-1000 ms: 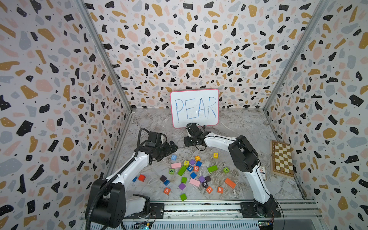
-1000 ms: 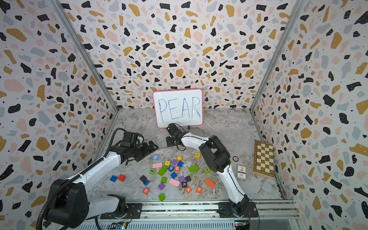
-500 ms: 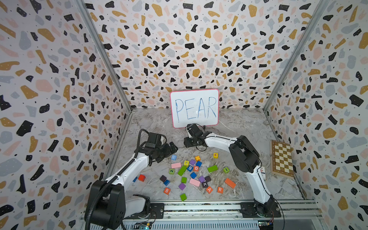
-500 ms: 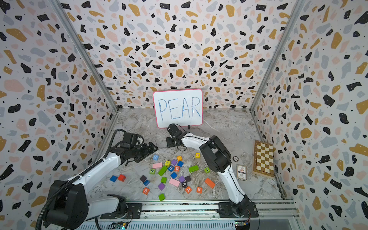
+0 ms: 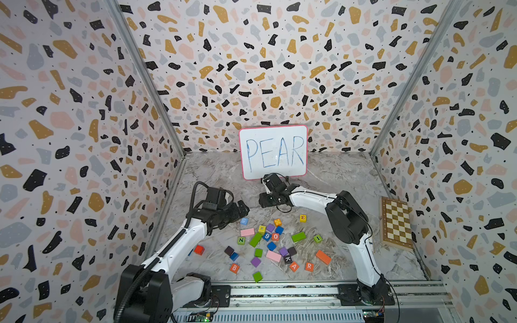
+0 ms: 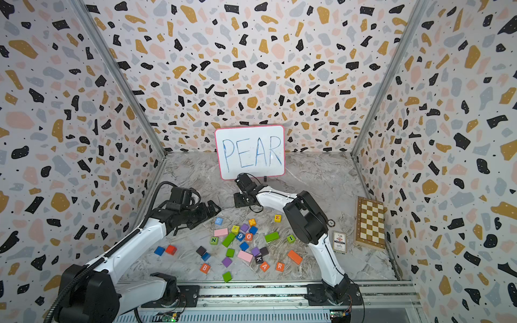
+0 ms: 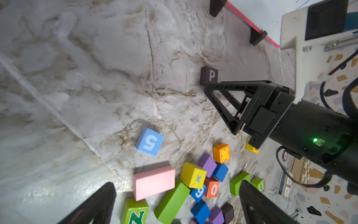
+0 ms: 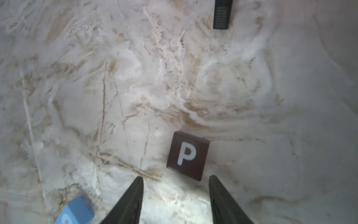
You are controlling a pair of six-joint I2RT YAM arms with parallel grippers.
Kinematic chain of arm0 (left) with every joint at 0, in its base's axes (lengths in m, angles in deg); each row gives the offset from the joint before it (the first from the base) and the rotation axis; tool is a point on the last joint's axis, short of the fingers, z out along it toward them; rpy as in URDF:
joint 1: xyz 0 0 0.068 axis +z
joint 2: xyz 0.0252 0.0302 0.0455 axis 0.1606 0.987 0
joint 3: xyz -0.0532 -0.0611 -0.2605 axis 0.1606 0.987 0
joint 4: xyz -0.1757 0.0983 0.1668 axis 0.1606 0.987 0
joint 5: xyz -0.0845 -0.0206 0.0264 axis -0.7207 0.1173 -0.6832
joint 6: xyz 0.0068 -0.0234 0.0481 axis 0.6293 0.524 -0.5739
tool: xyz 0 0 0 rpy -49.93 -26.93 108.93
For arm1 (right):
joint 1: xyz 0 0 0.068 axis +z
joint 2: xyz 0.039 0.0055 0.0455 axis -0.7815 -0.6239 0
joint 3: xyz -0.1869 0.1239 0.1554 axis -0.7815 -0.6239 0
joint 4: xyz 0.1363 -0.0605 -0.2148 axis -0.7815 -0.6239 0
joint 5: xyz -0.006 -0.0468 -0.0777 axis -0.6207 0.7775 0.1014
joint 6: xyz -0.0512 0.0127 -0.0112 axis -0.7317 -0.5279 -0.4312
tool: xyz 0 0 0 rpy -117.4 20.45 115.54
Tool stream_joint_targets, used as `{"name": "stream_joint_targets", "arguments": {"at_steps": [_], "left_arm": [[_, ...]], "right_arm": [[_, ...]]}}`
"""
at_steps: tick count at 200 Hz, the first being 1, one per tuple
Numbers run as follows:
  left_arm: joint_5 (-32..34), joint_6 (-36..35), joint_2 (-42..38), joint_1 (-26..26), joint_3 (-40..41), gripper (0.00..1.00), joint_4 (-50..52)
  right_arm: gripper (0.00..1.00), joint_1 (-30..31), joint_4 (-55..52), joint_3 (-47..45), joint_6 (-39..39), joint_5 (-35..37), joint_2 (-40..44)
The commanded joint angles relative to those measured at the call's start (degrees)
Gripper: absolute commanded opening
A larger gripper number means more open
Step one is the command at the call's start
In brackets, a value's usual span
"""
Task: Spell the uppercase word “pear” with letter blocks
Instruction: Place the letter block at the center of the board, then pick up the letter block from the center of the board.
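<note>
The P block (image 8: 188, 155) lies letter up on the marble table (image 8: 77, 97), alone between the whiteboard (image 5: 272, 152) and the pile of blocks (image 5: 275, 237); both top views hide it behind the right arm. The E block (image 5: 302, 218) stands at the pile's far edge, a little apart from the rest. The A block (image 5: 293, 266) and R block (image 5: 309, 266) sit side by side at its near edge, beside the K block (image 5: 287, 259). The right gripper (image 8: 176, 177) has its jaws apart and holds nothing; its tips stop just short of the P block, which lies beyond them, not between. The left gripper (image 7: 175, 184) hangs over the pile with jaws wide apart and nothing between them; a chessboard (image 5: 396, 222) lies by the right wall.
</note>
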Motion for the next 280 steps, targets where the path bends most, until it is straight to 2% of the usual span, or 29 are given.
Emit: {"name": "stream_joint_targets", "arguments": {"at_steps": [1, 49, 74, 97, 137, 163, 280], "left_arm": [[1.1, 1.5, -4.3, -2.9, 1.0, 0.99, 2.4], [4.0, 7.2, -12.0, -12.3, 5.5, 0.99, 4.2], [5.6, 10.2, -13.2, -17.9, 7.2, 0.99, 3.5], [6.7, 11.1, -12.9, -21.3, 7.4, 0.99, 3.2], [6.6, 13.1, -11.2, -23.7, 7.3, 0.99, 1.8], [6.4, 13.1, -10.0, -23.8, 6.9, 0.99, 2.4], [7.2, 11.8, -6.0, -23.8, 4.6, 0.99, 2.3]], "right_arm": [[0.57, 0.6, -2.7, -4.0, -1.2, 3.5, 9.5], [0.56, -1.7, -5.1, -24.8, -0.8, 11.8, 28.3], [0.56, -3.6, -5.0, -34.6, 0.4, 12.4, 37.8], [0.56, -4.4, -4.6, -39.6, 1.9, 11.1, 42.4], [0.55, -6.3, -6.3, -40.8, 4.9, 10.3, 40.6], [0.55, -7.3, -3.6, -41.8, 6.1, 7.8, 39.5], [0.54, -10.4, 0.3, -38.7, 5.7, 4.4, 29.7]]}}
